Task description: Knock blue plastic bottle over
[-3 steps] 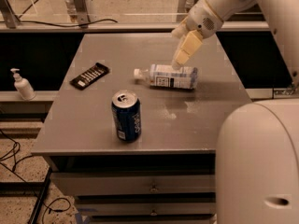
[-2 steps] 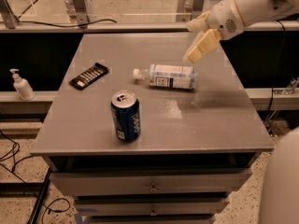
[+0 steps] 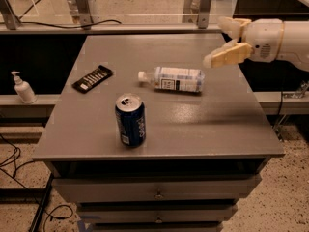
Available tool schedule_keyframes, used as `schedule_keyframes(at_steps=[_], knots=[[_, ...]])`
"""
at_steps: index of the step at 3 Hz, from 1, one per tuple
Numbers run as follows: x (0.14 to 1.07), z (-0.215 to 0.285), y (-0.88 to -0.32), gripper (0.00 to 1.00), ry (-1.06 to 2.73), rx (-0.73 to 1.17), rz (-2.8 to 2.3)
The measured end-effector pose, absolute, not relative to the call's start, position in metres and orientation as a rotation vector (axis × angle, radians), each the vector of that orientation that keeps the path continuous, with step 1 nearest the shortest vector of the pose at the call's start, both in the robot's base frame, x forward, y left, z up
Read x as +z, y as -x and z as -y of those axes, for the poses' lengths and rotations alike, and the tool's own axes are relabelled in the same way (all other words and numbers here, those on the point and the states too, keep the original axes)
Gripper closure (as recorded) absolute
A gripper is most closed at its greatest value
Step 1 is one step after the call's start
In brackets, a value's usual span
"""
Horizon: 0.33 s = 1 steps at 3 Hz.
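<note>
The blue plastic bottle (image 3: 173, 79) lies on its side in the middle of the grey table (image 3: 217, 124), white cap pointing left, white-and-blue label up. My gripper (image 3: 217, 40) hangs in the air to the right of the bottle, above the table's right part, fingers pointing left. Its two cream fingers (image 3: 227, 56) stand apart with nothing between them. It does not touch the bottle.
A dark blue soda can (image 3: 130, 119) stands upright near the front left. A black flat packet (image 3: 92, 78) lies at the left. A small white pump bottle (image 3: 23, 88) stands on a ledge left of the table. Drawers sit below the front edge.
The arm has pulled back to the right and up, away from the bottle. The bottle lies still on its side, as before.
</note>
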<state>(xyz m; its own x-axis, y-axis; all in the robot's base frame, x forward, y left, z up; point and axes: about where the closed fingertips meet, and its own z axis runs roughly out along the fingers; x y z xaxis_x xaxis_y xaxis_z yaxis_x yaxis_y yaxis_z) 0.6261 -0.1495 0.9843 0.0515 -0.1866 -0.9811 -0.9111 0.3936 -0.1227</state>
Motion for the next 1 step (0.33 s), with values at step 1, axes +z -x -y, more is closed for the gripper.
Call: schedule_keyframes(at_steps=[1], knots=[[1.0125, 0.1887, -0.6205, 0.0, 0.918, 0.695, -1.374]])
